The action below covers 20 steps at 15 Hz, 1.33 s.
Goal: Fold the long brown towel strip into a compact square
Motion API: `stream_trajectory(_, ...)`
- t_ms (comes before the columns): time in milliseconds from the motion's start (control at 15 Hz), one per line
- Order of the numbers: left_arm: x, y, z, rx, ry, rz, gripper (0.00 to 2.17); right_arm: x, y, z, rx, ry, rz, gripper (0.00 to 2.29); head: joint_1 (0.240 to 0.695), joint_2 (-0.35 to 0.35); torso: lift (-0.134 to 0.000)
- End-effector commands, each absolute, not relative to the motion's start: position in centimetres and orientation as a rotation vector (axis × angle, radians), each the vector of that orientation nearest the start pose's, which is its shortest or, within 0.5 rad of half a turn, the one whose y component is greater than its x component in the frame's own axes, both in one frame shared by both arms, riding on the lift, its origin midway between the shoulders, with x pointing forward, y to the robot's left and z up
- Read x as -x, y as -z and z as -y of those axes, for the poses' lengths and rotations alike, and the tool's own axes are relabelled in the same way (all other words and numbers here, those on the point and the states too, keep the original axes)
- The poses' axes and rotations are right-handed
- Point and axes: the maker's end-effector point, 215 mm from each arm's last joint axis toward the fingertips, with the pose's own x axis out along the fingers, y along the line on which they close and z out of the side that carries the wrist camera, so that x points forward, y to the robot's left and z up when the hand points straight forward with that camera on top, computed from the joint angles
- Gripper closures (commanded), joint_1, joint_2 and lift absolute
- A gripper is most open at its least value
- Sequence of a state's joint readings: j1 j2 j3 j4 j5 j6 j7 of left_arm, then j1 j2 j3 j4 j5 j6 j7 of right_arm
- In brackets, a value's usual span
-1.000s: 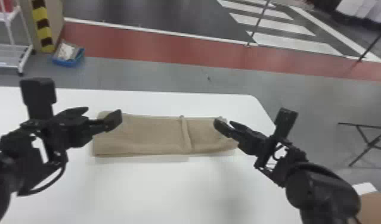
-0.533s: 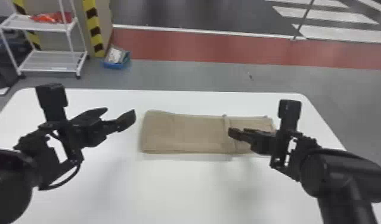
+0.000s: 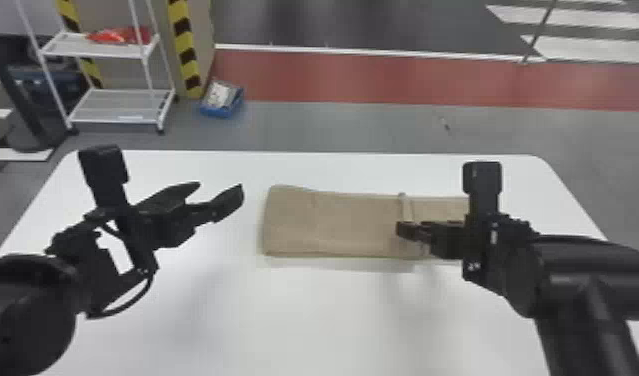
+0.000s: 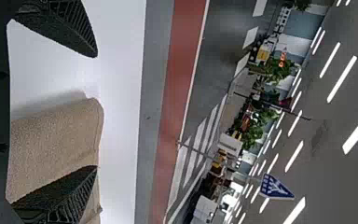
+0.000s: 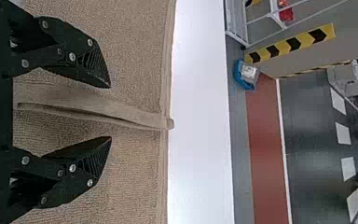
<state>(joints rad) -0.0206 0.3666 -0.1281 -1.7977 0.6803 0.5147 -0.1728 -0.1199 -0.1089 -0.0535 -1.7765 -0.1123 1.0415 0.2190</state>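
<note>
The brown towel strip lies flattened from left to right on the white table, with a narrow raised fold crossing it right of its middle. My left gripper is open and empty, just off the towel's left end. My right gripper hangs over the towel at the raised fold and hides part of it. In the left wrist view, the open left gripper has the towel end beyond it. In the right wrist view, the raised fold runs between the parted fingers of the right gripper.
The white table extends in front of the towel, and a narrower strip of it lies behind. Beyond its far edge stand a white wire shelf and a blue bin on the floor.
The head view has swung left. Relative to the towel, my right gripper has moved left from near its right end to the raised fold, and my left gripper has moved left off its left end.
</note>
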Motion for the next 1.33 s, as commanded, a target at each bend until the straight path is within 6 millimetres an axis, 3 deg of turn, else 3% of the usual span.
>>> stream_trajectory(0, -55.8, 35.2, -16.2, 0.293, 0.471, -0.333, 0.02, -55.6, 45.1, 23.1, -0.092, -0.186, -0.729, 0.58, 0.695, -0.074, -0.124)
stream_trajectory(333, -55.6, 35.2, -17.2, 0.310, 0.465, -0.331, 0.02, -56.0, 45.6, 22.0, -0.074, -0.196, -0.742, 0.64, 0.695, -0.059, -0.124)
stream_trajectory(400, -55.7, 35.2, -17.3, 0.308, 0.463, -0.330, 0.02, -56.2, 45.4, 22.1, -0.074, -0.195, -0.737, 0.74, 0.695, -0.056, -0.124)
stream_trajectory(667, -55.7, 35.1, -17.3, 0.310, 0.465, -0.330, 0.02, -56.2, 45.4, 22.1, -0.077, -0.196, -0.740, 0.76, 0.695, -0.047, -0.124)
stream_trajectory(733, -55.6, 35.1, -17.2, 0.310, 0.467, -0.329, 0.02, -56.2, 45.4, 22.1, -0.080, -0.195, -0.739, 0.75, 0.695, -0.047, -0.124)
stream_trajectory(867, -55.6, 35.0, -17.1, 0.311, 0.468, -0.327, 0.02, -56.2, 45.4, 22.3, -0.082, -0.191, -0.742, 0.45, 0.695, -0.047, -0.124)
stream_trajectory(1267, -55.5, 35.1, -17.0, 0.310, 0.469, -0.332, 0.02, -57.2, 44.3, 22.5, -0.077, -0.192, -0.719, 0.48, 0.695, -0.053, -0.124)
